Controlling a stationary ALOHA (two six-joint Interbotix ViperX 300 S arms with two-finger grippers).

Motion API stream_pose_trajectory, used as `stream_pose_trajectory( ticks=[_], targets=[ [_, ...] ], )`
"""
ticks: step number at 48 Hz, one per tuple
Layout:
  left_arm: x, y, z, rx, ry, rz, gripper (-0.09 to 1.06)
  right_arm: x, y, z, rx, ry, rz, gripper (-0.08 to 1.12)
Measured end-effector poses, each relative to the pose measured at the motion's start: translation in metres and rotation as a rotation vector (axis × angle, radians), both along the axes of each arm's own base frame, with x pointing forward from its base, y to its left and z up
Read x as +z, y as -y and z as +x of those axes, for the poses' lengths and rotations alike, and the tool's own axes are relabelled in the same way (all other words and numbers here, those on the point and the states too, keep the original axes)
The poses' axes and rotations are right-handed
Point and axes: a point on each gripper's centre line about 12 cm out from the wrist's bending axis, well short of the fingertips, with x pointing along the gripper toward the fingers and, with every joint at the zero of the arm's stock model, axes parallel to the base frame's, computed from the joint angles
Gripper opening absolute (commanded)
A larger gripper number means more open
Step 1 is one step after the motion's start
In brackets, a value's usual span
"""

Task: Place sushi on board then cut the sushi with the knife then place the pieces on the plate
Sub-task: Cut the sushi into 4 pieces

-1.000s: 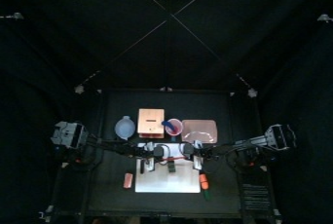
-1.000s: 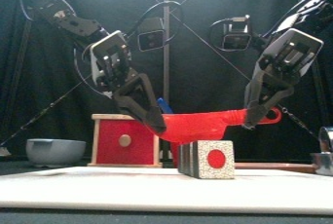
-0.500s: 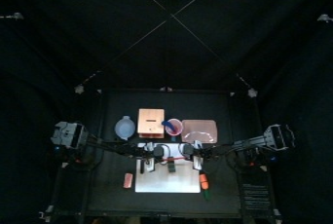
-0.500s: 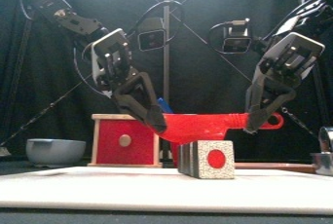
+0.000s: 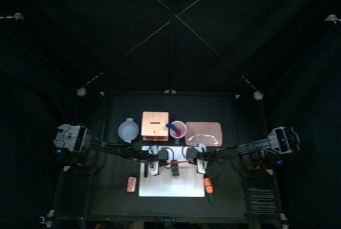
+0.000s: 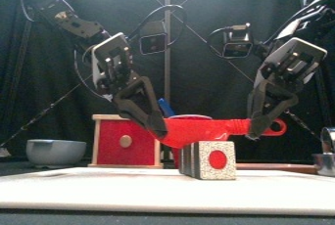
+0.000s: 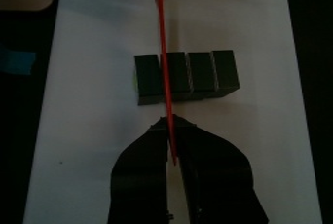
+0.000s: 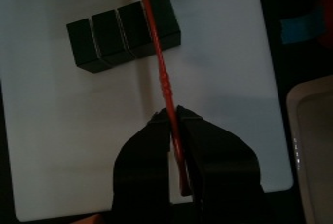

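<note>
A dark green sushi roll [image 6: 207, 159] of several joined blocks lies on the white cutting board [image 6: 118, 186]. Just above it hangs the red knife [image 6: 203, 128], held level between both arms. My left gripper [image 6: 157, 126] is shut on one end and my right gripper [image 6: 258, 123] is shut on the handle end. In the left wrist view the knife [image 7: 160, 43] crosses the roll [image 7: 196, 76] near a seam at one end. The right wrist view shows the knife [image 8: 154, 43] over the roll [image 8: 111, 38] too.
Behind the board stand the wooden box with its red drawer front [image 6: 125, 140], a blue-grey bowl [image 6: 55, 151], a red cup [image 5: 177, 129] and the pink tray [image 5: 204, 131]. Small orange toys [image 5: 131, 184] lie beside the board's left and right edges.
Both grippers and the knife have sunk slightly toward the roll. The roll has not moved.
</note>
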Motion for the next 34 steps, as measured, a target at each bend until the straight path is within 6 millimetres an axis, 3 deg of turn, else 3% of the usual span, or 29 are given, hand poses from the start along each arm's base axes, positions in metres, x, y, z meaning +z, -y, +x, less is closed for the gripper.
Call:
stream_pose_trajectory(
  ticks=[17, 34],
  targets=[
    [-0.026, -0.002, 0.002, -0.008, -0.059, 0.021, 0.42, -0.023, -0.001, 0.003, -0.027, -0.075, 0.025, 0.32],
    [-0.027, -0.024, 0.005, 0.002, -0.057, 0.064, 0.42, -0.027, 0.013, 0.004, -0.073, -0.085, 0.024, 0.32]
  ],
)
